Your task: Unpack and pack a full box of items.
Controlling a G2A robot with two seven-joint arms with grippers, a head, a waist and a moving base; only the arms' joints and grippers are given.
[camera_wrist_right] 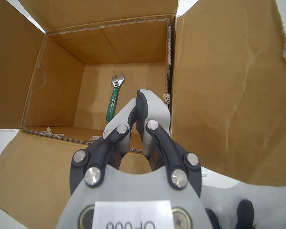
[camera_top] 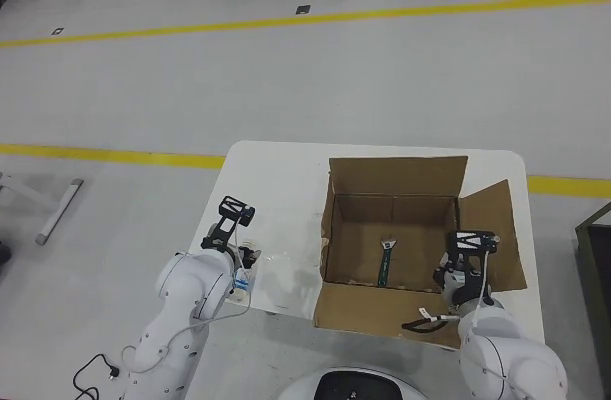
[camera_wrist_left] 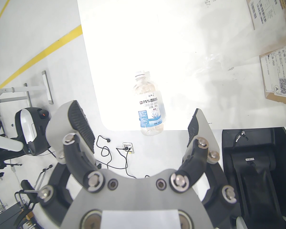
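The left gripper (camera_wrist_left: 135, 110) is hovering, fingers apart, near the bottle (camera_wrist_left: 148, 110); the right gripper (camera_wrist_right: 139, 96), fingers together, over the box (camera_wrist_right: 61, 84).

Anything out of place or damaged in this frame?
The bottle seems to lie on its side at the table edge, its base apparently poking past it, near the open left gripper. The box rim is frayed; the wrench lies flat inside.

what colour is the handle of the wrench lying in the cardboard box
Green, with a silver metal head; the wrench shows best in the right wrist view.
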